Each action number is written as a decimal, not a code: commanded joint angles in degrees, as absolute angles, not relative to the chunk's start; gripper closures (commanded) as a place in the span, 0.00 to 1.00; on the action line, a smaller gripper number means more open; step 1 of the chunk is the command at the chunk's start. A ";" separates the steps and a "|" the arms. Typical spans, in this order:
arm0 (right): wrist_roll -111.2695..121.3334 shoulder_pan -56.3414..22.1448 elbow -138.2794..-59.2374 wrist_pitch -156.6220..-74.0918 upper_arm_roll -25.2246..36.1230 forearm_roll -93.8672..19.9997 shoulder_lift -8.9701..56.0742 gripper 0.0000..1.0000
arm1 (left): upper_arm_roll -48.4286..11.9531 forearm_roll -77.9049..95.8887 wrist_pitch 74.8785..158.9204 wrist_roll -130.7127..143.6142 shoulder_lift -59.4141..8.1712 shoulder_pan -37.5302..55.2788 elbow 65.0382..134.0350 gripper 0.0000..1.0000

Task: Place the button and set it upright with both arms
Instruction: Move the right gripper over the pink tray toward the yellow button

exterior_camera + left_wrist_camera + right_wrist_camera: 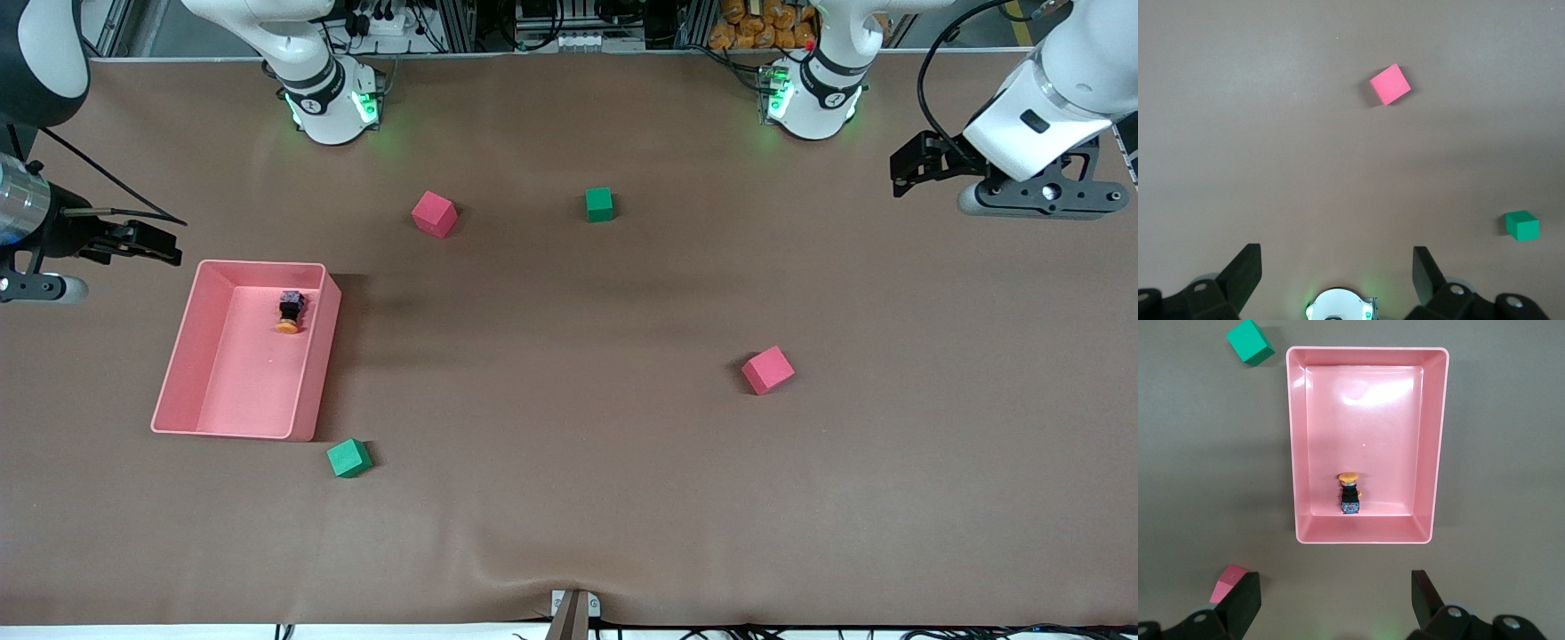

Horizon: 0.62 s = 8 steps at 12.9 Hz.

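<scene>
button lying on side in pink tray, near wall closest to robot bases, right arm's end of worktop. right claw spread, up over tray edge. left claw spread, waiting over own end. risk imo: tray wall crowds fingers, tiny cap slips or rolls.

two pink cubes, two green cubes, one tray, one button.

The button, orange cap on a black body, lies on its side in the pink tray, below and ahead of my spread right fingers, untouched.
</scene>
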State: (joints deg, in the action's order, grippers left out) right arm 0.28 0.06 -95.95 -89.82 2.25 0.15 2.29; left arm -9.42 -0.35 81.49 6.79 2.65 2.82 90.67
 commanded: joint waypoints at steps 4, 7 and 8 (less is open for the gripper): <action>0.18 -0.18 -96.42 -90.18 2.37 0.09 1.93 0.00 | -10.64 -0.44 80.16 6.33 2.02 1.76 89.65 0.00; 0.18 -0.18 -96.42 -90.18 2.37 0.09 1.93 0.00 | -10.81 -0.53 80.16 7.12 1.41 2.81 89.47 0.00; 0.18 -0.18 -96.42 -90.18 2.37 0.09 1.93 0.00 | -10.90 -0.53 80.07 7.12 1.49 2.64 89.47 0.00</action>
State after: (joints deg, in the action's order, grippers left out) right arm 0.28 0.06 -95.95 -89.82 2.25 0.15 2.29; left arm -10.33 -0.35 81.09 6.77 1.97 2.82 90.63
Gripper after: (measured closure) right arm 0.000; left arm 0.000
